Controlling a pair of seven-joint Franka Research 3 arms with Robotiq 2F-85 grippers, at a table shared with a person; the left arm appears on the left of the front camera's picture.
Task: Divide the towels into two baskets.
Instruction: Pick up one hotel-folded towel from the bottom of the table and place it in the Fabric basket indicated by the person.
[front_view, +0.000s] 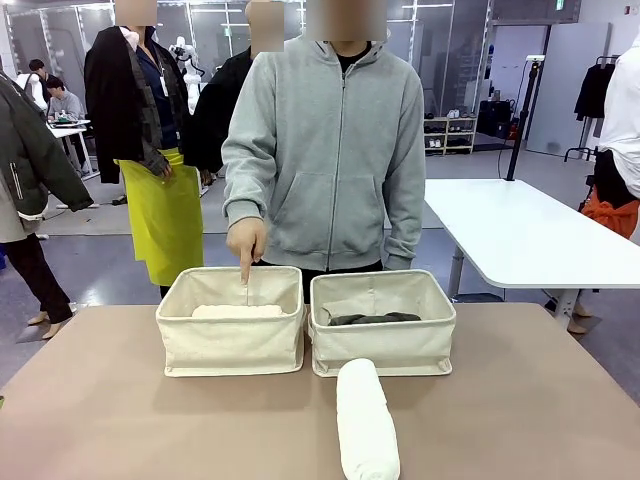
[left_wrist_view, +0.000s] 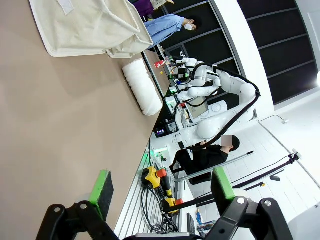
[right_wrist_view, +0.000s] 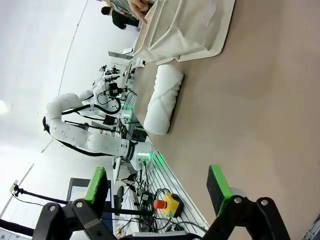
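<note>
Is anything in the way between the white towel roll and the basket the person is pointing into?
Nothing lies on the table between the white towel and the left basket. The person's hand points down into that basket at its far side, so it may be in the way of a drop there.
</note>
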